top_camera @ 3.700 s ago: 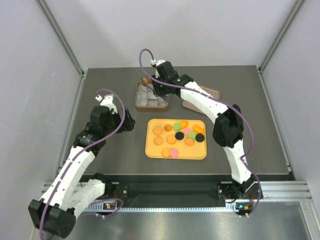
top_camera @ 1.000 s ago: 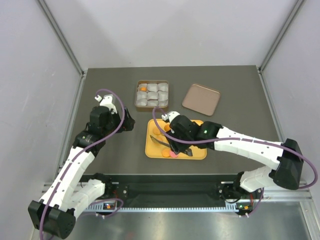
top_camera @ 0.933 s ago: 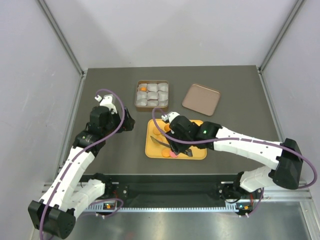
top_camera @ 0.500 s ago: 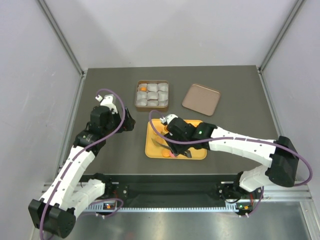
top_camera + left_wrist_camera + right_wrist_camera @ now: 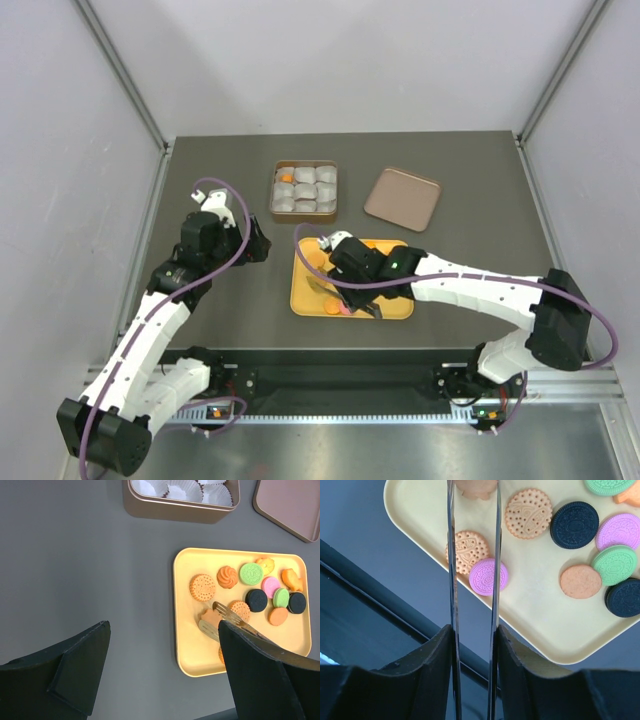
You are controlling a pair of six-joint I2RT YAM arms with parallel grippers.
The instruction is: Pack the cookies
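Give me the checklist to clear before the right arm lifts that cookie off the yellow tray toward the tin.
1. Cookie in the tongs: ok. An orange cookie sits between both blades of the tongs, which the right gripper squeezes.
2. Neighbours free of the blades: cannot tell. A tan cookie and a pink cookie lie right under the blades.
3. Tin ready: ok. The tin is open, its lid lies beside it, and most paper cups are empty.
4. Left gripper clear: ok. The left gripper is open, left of the tray.
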